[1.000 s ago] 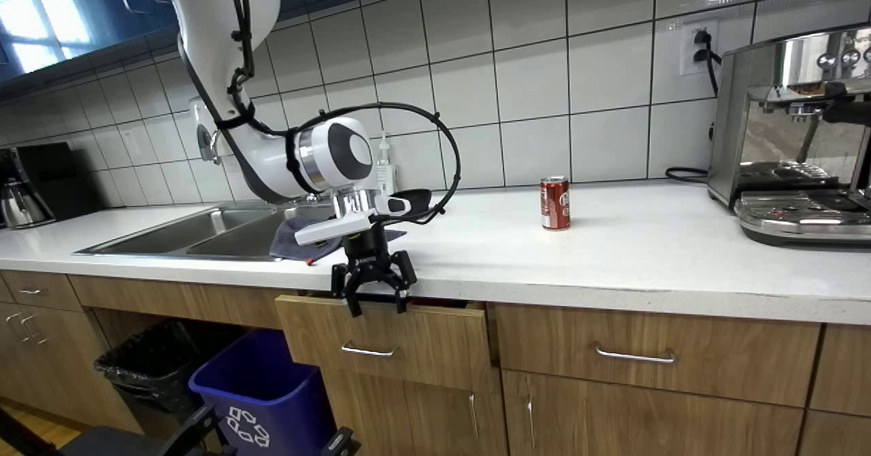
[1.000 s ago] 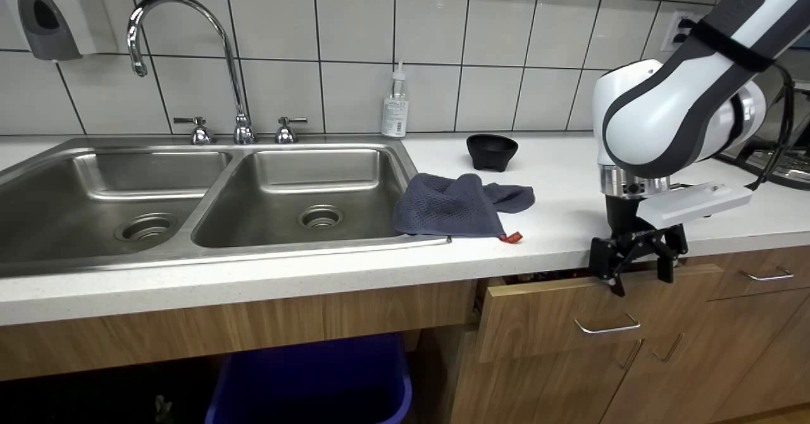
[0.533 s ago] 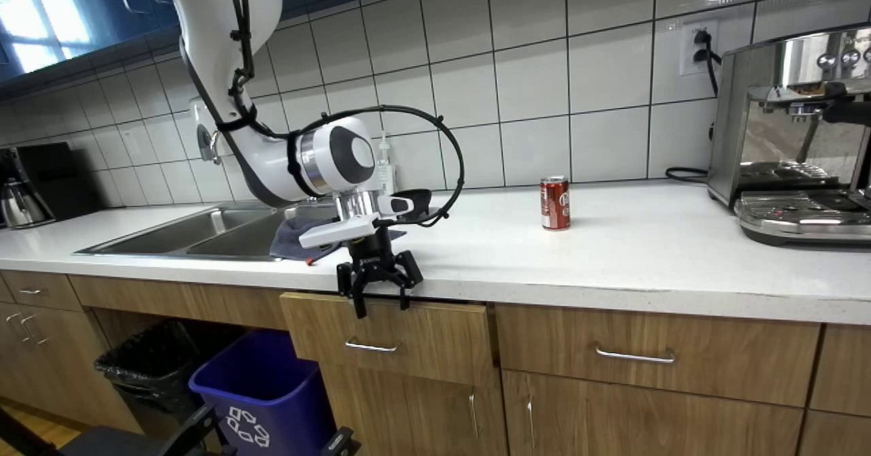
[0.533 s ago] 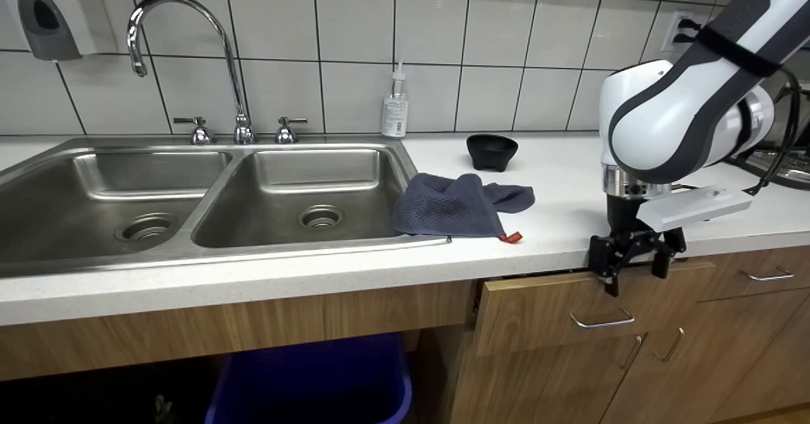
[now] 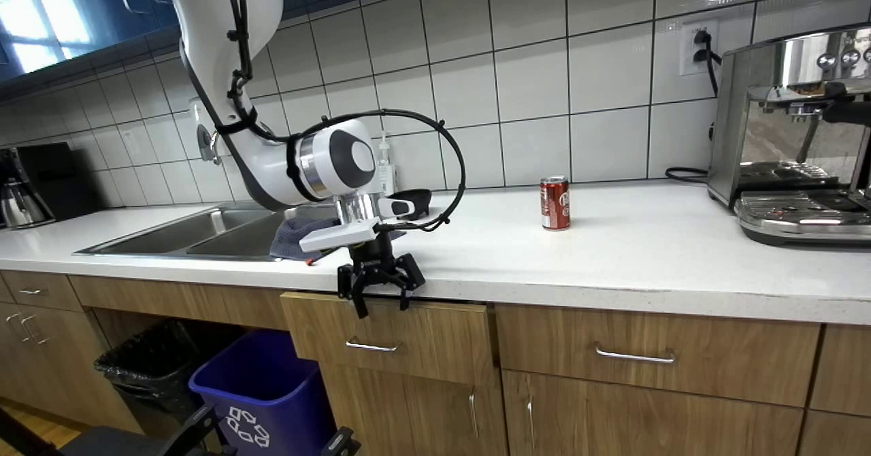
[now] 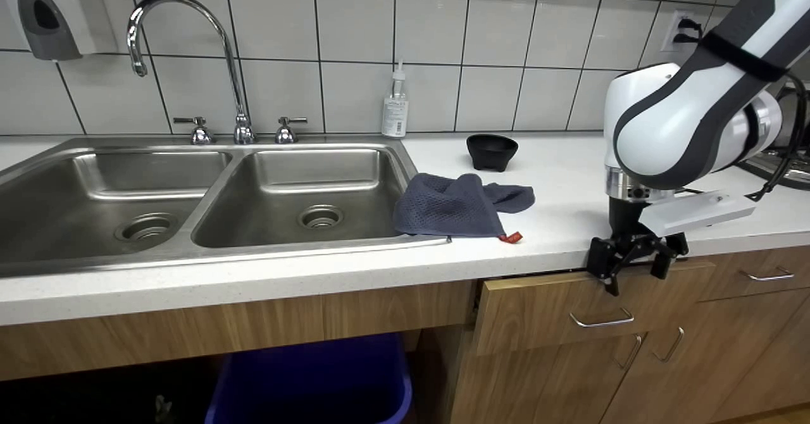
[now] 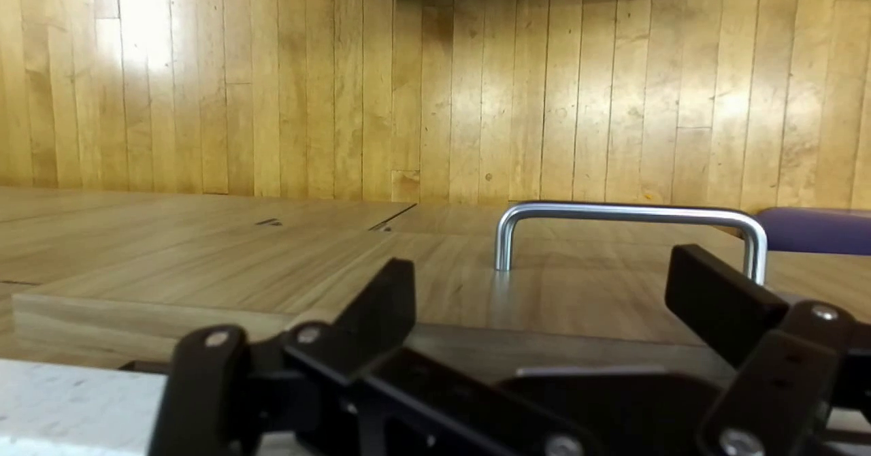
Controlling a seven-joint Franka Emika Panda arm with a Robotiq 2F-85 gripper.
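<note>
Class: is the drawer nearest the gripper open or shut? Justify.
Slightly open: the drawer juts out past the neighbouring drawer in both exterior views.

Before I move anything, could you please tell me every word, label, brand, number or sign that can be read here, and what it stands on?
Sign: white recycling arrows, on the wall of the blue bin.
Red can: pale lettering, too small and blurred to read.
Clear bottle: printed label, too small to read.
No word, brand or number is legible with certainty.
</note>
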